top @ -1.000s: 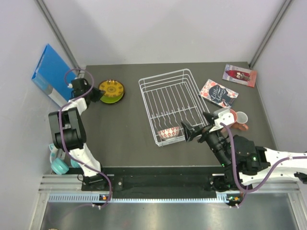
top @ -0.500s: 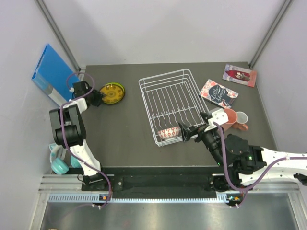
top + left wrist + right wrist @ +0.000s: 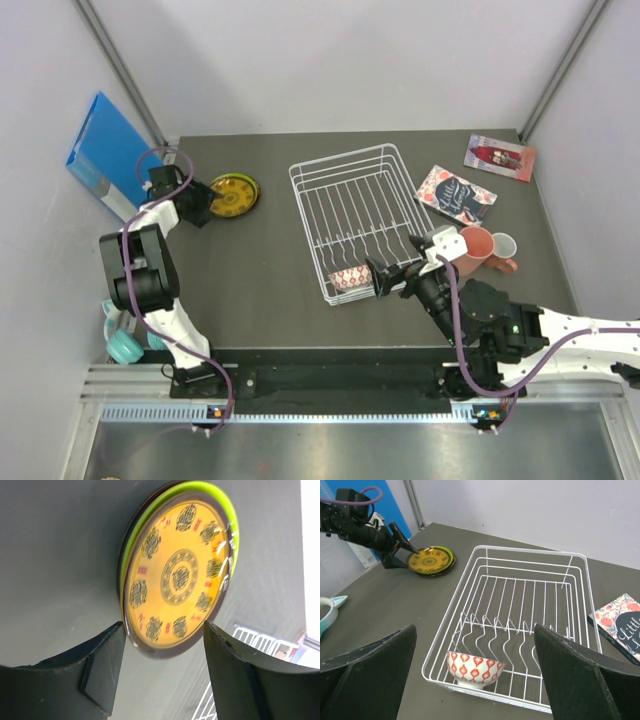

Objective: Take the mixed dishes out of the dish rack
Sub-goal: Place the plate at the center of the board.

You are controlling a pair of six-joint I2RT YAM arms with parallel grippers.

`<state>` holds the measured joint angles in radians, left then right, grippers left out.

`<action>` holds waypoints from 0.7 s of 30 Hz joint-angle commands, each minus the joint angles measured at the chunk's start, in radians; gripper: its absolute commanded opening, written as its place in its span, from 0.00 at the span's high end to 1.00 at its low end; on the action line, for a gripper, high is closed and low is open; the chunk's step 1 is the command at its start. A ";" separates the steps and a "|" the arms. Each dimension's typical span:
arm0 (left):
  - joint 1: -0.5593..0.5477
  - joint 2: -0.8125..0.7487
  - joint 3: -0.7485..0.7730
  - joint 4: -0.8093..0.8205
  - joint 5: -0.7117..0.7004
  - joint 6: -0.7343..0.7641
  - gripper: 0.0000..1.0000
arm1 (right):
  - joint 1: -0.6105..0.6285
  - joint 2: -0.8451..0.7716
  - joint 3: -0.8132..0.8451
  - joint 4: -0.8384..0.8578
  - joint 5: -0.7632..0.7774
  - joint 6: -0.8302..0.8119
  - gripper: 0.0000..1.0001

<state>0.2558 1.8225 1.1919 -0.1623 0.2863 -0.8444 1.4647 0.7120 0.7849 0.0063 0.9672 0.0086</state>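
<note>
Fingers [image 3: 367, 665] of the right gripper [image 3: 385, 278] spread wide toward the patterned bowl [image 3: 474, 668], on its side just ahead and below them in the near corner of the dish rack [image 3: 530, 551]; the left gripper [image 3: 203, 203], also spread, is well apart beside stacked plates [image 3: 177, 575].

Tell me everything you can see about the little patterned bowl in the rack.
The small patterned bowl is white with rows of red leaf-like motifs, glossy like glazed ceramic. It sits on its side, mouth facing the back, at the near end of the white wire dish rack, on the bottom wires in front of the plate slots, the only dish there. Nothing grips it; the right gripper hangs open just outside the rack.
</note>
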 commanded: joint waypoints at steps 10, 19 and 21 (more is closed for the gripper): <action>0.003 -0.170 0.020 -0.206 -0.076 0.033 0.30 | -0.021 0.012 -0.012 0.026 -0.035 0.033 0.00; -0.188 -0.512 -0.005 -0.195 -0.128 0.020 0.29 | -0.058 0.090 0.027 -0.035 -0.048 0.002 0.00; -0.346 -0.557 -0.002 -0.157 -0.135 0.060 0.30 | -0.069 0.102 0.034 -0.049 -0.056 0.010 0.00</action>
<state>0.1287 1.3808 1.1702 -0.3775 0.1707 -0.8421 1.4281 0.7883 0.7734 -0.0113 0.9295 0.0212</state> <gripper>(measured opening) 0.710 0.996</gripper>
